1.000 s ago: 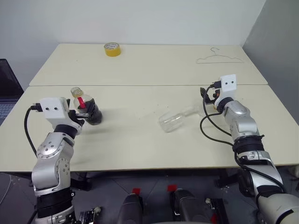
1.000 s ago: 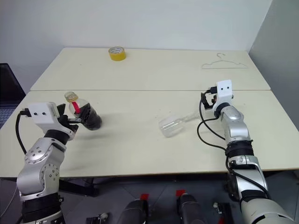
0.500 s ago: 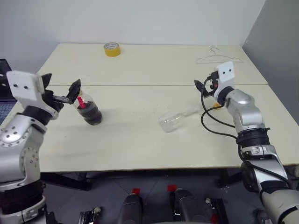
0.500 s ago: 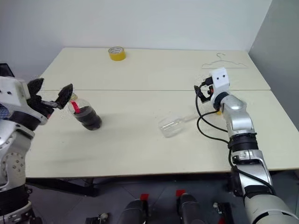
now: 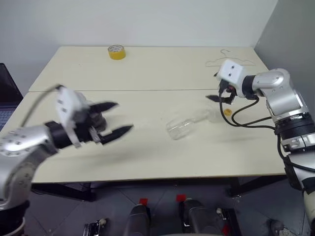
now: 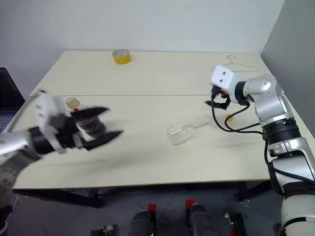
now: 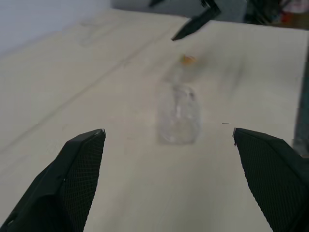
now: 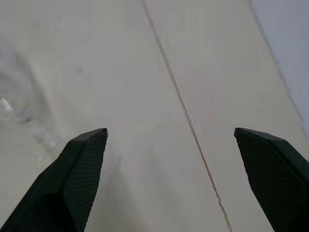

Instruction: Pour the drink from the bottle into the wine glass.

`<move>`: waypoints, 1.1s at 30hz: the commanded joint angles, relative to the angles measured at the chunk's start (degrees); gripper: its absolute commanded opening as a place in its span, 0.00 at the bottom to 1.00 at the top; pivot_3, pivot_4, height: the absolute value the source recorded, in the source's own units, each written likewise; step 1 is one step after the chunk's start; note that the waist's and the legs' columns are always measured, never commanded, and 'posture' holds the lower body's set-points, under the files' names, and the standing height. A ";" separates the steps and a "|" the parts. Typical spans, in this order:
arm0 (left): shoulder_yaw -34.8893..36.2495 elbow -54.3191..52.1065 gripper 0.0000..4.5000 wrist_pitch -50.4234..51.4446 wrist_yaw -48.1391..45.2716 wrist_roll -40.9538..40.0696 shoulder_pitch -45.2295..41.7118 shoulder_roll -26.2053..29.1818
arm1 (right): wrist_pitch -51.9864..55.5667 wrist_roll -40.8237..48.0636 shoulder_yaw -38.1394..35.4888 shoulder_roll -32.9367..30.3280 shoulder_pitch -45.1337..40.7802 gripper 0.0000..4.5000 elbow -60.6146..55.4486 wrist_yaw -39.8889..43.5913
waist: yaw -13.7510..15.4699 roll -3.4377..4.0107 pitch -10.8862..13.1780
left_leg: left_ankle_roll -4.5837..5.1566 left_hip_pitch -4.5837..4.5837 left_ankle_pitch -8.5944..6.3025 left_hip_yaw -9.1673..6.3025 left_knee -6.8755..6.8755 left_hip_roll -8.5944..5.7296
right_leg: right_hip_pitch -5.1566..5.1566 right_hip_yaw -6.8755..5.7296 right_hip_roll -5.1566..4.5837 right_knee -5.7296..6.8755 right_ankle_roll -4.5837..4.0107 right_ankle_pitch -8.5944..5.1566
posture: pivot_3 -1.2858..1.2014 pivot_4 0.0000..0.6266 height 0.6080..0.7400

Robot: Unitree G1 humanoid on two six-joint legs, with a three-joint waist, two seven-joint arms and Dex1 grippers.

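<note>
wine glass (image 5: 183, 125) lies on its side on the worktop (image 5: 162, 152), not upright. long axis runs from the bowl, nearer the robot and toward its left, to the stem and foot, farther away and toward its right. the bowl mouth looks to face the robot's left and toward it, hard to tell for sure. right gripper (image 5: 220, 94) hovers above the worktop just beyond the foot end of the wine glass, fingers spread wide, empty. left gripper (image 5: 117, 118) is well to the left of the wine glass, fingers spread wide, empty, pointing toward its bowl. bottle (image 6: 84, 121) stands just behind the left gripper, far left of the wine glass, dark drink inside, mostly hidden by the gripper. small yellow-orange cap (image 5: 227, 111) lies on the worktop beside the wine glass foot. right gripper is nearer the stem, so righting the wine glass looks like its job.
</note>
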 commanded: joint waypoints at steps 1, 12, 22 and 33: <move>-5.36 -1.35 0.99 -0.23 0.78 3.90 -0.57 -0.03 | -6.69 -2.39 3.12 0.61 -2.14 1.00 1.26 5.94 | -0.20 0.00 0.00 | 0.00 0.00 0.00 0.01 0.02 0.00 | 0.00 0.01 0.00 0.04 0.00 0.00 | 0.52 0.24 1.00; -10.35 -3.02 0.99 -0.34 5.15 7.40 -0.05 -5.07 | -13.70 -8.48 7.28 8.22 -3.69 1.00 9.43 8.28 | -0.24 0.00 0.00 | 0.00 0.00 0.00 0.00 0.04 -0.01 | 0.00 0.01 -0.02 0.10 0.02 0.02 | 0.52 0.24 1.00; -9.63 -3.30 1.00 -0.65 6.44 9.20 1.12 -5.44 | -17.28 -16.53 10.01 10.83 -4.17 0.48 14.72 3.12 | -0.21 0.00 0.00 | -0.01 0.01 0.00 -0.02 0.06 -0.03 | 0.00 0.01 -0.02 0.15 0.03 0.02 | 0.52 0.24 1.00; -6.91 -2.26 1.00 -1.77 8.11 9.84 3.52 -7.48 | -14.21 -9.31 2.28 10.93 -0.67 0.02 10.23 2.68 | -0.17 0.00 0.00 | 0.00 0.02 0.00 -0.03 0.06 -0.03 | 0.02 0.01 -0.03 0.16 0.14 0.09 | 0.52 0.24 1.00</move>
